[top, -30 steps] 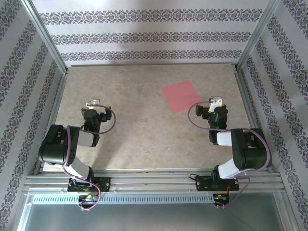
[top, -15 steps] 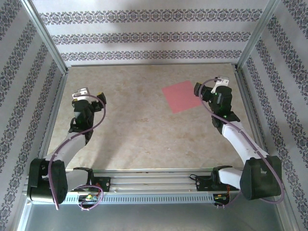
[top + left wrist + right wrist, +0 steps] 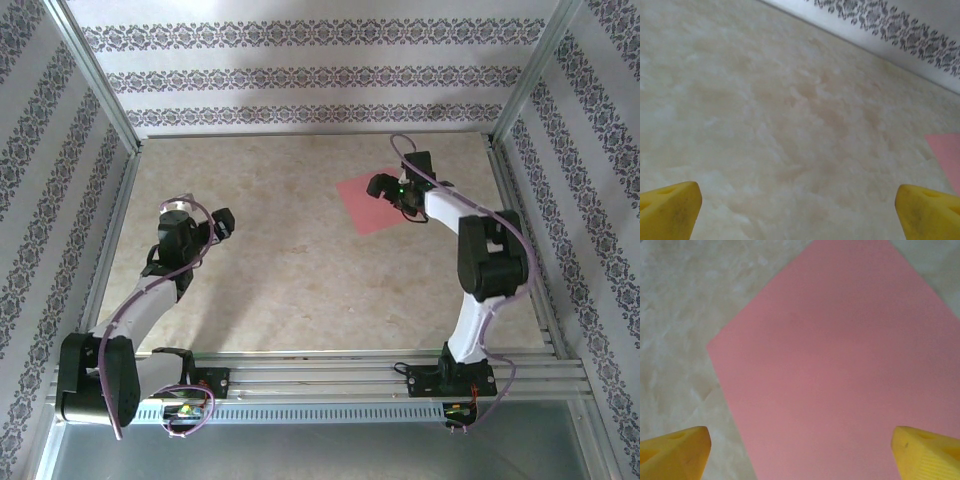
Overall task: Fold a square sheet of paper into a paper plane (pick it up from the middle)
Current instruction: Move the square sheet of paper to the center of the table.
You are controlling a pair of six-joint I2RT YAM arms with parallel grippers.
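Item 1, the square sheet of paper point(image 3: 365, 208): salmon-pink, unfolded, is lying flat on the table point(image 3: 280, 290) in the far right part, turned so that its corners are pointing along the table like a diamond; no crease showing

Item 2, right gripper point(image 3: 800, 452): is hanging over the sheet with its jaws standing wide apart, nothing between them; in the right wrist view the yellow fingertips point(image 3: 675, 450) are straddling the near part of the pink surface

Item 3, left gripper point(image 3: 800, 212): is hovering over bare table well apart from the sheet, jaws spread wide and empty; a pink corner is showing at the right edge of its wrist view

Item 4, step in hand, as a judgement: the approach for the pick from the middle; no fold made yet

Item 5, hazards, as judgements: flat thin paper is offering no edge to pinch, so closing fingers may be sliding it across the smooth table instead of bunching it; a pinch landing off the middle may be leaving a stray wrinkle that spoils the centre crease; too hard a descent may be pinning and tearing the sheet
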